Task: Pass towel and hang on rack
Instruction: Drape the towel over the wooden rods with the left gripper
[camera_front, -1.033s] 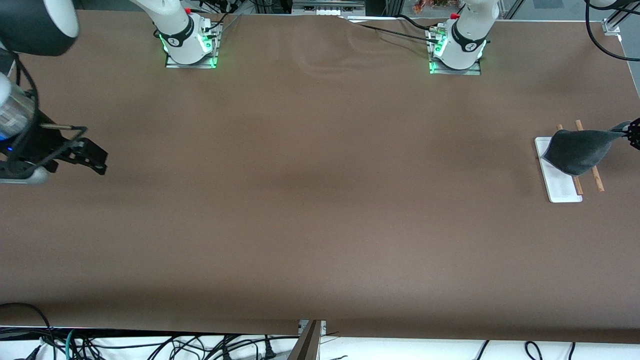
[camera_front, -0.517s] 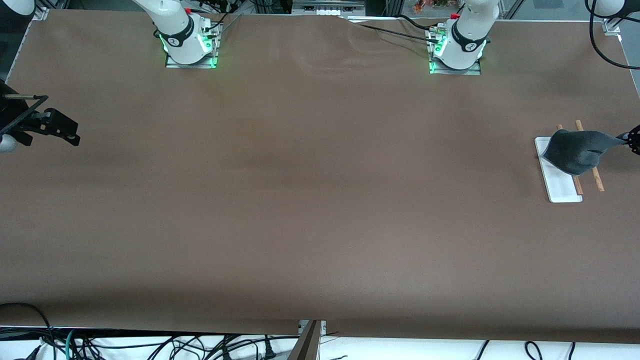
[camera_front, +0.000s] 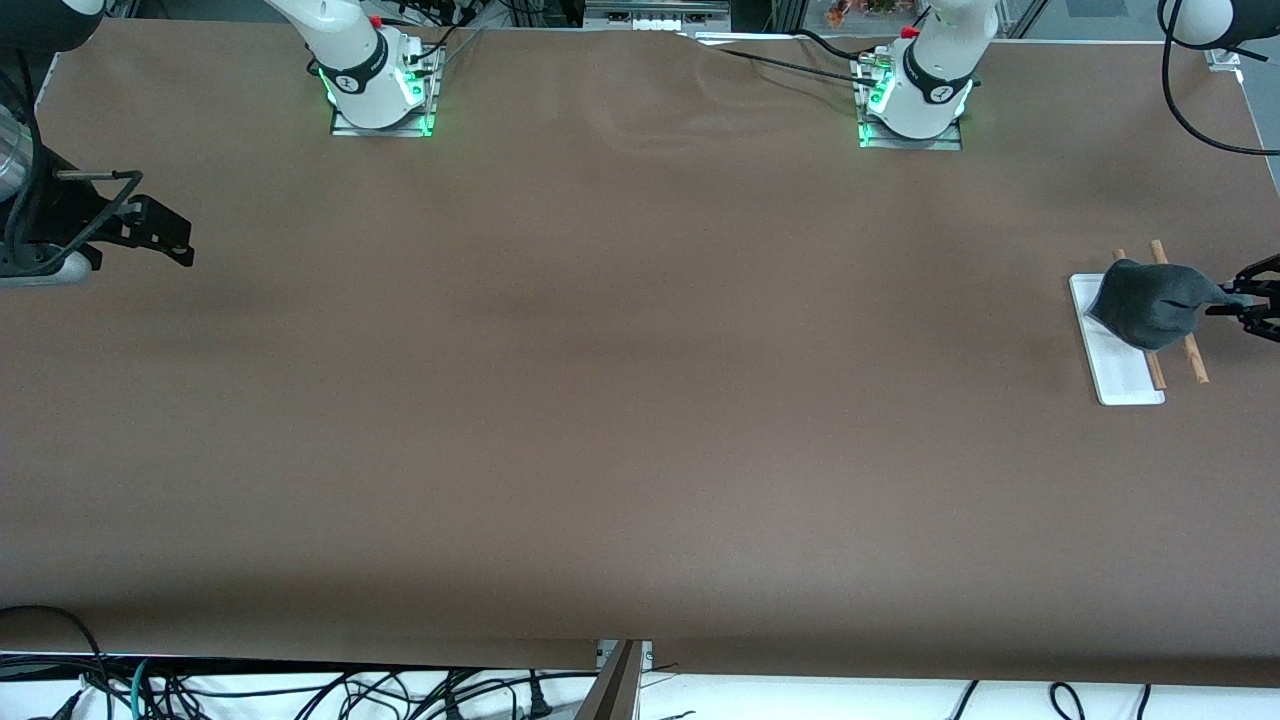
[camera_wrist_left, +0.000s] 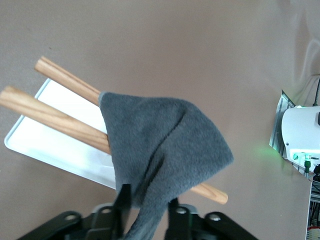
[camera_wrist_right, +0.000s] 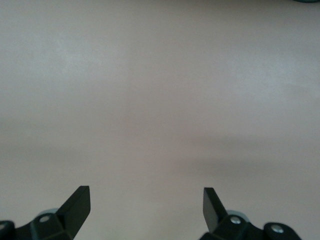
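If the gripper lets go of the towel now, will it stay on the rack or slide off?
The towel looks soft and floppy, sagging over both rods of the rack, so it probably stays. A tail hangs between the left gripper's parted fingers and might drag it slightly.

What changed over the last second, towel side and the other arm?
The towel has slackened and settled onto the rack; the left gripper has opened around its corner. The right gripper moved toward the robots' side over the right arm's end of the table, fingers open. The rack stayed put.
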